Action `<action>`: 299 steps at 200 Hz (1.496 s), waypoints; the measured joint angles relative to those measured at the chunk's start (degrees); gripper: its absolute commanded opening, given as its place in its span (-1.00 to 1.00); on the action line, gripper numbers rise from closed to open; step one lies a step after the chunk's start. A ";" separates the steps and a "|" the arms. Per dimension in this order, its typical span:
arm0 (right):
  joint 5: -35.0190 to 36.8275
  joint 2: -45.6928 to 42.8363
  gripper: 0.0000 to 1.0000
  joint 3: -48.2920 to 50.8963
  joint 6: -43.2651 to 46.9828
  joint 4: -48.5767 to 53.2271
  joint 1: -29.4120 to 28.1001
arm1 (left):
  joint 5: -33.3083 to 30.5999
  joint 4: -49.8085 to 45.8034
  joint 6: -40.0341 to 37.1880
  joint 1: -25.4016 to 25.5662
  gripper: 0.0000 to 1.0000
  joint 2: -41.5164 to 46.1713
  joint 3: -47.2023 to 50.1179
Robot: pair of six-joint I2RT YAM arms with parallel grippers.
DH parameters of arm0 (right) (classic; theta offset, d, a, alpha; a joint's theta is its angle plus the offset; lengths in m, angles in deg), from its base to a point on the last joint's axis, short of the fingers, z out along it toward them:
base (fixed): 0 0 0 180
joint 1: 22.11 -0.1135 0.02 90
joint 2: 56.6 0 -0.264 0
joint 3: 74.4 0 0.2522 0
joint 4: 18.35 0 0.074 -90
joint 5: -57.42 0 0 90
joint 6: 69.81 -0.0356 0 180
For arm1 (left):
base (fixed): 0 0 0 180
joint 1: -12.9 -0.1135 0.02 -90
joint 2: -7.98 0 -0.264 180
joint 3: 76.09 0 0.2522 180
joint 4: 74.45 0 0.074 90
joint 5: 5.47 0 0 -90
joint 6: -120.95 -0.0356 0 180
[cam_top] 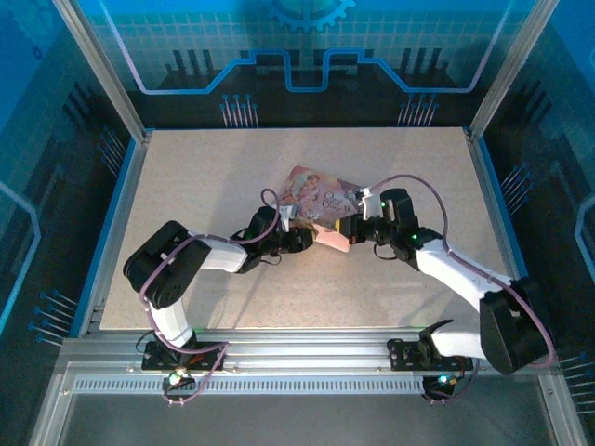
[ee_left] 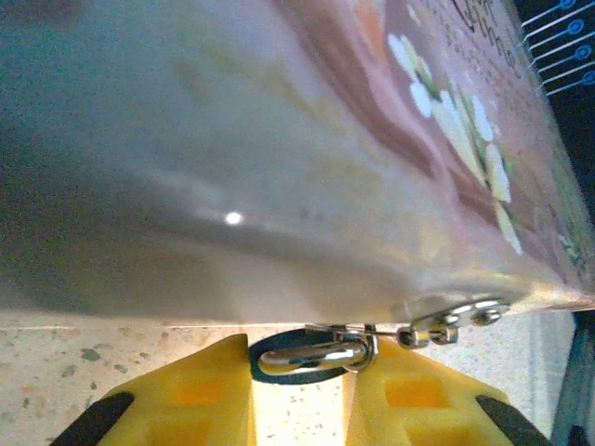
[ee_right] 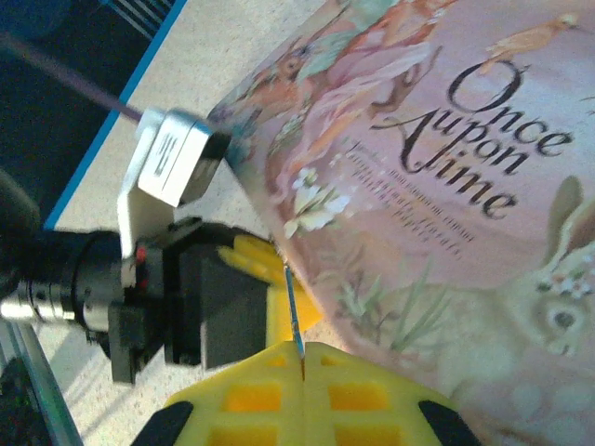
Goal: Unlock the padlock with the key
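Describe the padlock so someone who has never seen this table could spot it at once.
Find the pink storybook-printed box in the middle of the table. On its edge nearest the left arm is a riveted metal tab; the padlock sits right beside it, between the yellow fingers of the left gripper. It is the one small shiny silver loop among pink print and yellow plastic.

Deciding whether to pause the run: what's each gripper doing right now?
Left gripper: straddles the padlock; grip cannot be told.
Right gripper: shut on the key.
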 measured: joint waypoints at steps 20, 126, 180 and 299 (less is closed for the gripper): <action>2.51 -3.45 -1.00 1.86 2.40 0.98 -2.71 | 0.42 -0.74 2.21 0.04 -0.61 0.98 0.00; 18.08 -10.75 -0.99 15.08 8.79 -3.61 -15.19 | 4.57 -2.19 12.02 0.04 -0.68 4.09 0.02; 20.76 -6.64 -0.99 15.82 10.69 -9.55 -16.41 | 4.92 -4.59 13.60 0.44 -0.69 5.90 0.02; 22.49 0.26 -0.99 15.82 16.24 -17.62 -17.31 | 4.87 -13.03 16.26 1.14 -0.69 7.91 -0.79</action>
